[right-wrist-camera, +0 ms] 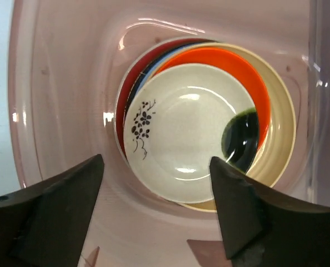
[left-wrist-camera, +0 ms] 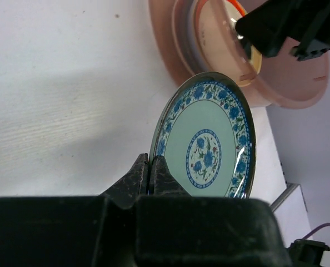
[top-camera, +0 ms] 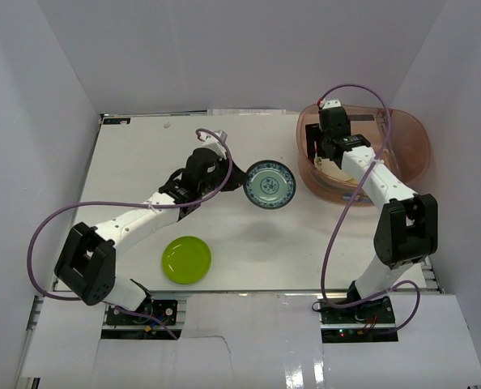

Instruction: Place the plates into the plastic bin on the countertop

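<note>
Two plates are outside the plastic bin point(top-camera: 411, 134). Left tool point(left-wrist-camera: 152, 167) pinched tight on the rim of the blue-patterned plate point(left-wrist-camera: 209, 146), held on edge mid-surface, left of the bin. Lime green plate point(top-camera: 186, 259) flat on the white surface point(top-camera: 143, 162), beside the left arm. Right tool point(right-wrist-camera: 155, 173) spread wide, gripping nothing, above the stack inside the bin. Cream plate point(right-wrist-camera: 188, 133) with dark flower sprig on top, orange-red plate point(right-wrist-camera: 237, 63) beneath.
</note>
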### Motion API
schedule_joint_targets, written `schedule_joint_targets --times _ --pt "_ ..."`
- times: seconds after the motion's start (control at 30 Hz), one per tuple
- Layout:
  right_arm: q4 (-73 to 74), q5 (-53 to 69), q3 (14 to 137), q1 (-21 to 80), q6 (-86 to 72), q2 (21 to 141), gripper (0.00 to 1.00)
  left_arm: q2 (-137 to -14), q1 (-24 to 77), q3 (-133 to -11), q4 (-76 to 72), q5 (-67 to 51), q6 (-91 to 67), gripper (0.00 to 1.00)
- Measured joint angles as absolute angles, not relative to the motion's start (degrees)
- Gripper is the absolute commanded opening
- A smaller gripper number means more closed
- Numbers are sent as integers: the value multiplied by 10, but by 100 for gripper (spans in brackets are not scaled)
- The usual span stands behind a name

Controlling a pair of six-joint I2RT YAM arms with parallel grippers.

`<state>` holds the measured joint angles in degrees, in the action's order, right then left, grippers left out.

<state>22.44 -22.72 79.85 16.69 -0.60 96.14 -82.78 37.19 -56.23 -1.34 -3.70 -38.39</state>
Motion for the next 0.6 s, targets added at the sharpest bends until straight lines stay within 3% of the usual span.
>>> schedule_joint_targets --times 0.07,0.13,0.2,0.23,0.27,0.3,0.47,0.6 --pt "226 -209 805 162 -18 955 89 -828 372 -588 -6 -41 -384 0" --pt "233 -190 817 155 -30 943 87 -835 372 -621 3 -44 -384 0" --pt "236 -173 825 146 -49 912 71 -850 374 -663 5 -46 -384 0" --pt "237 -164 825 143 -58 888 57 -863 375 -689 11 -46 -383 0" --pt "239 -153 825 140 -68 860 12 -880 378 -719 14 -46 -382 0" --pt "235 -139 823 137 -78 823 8 -902 382 -754 17 -46 -379 0" --pt "139 -38 735 134 -154 579 8 -1061 419 -978 66 -37 -360 0" --pt "85 30 677 136 -202 455 9 -1219 444 -1190 111 -30 -347 0"
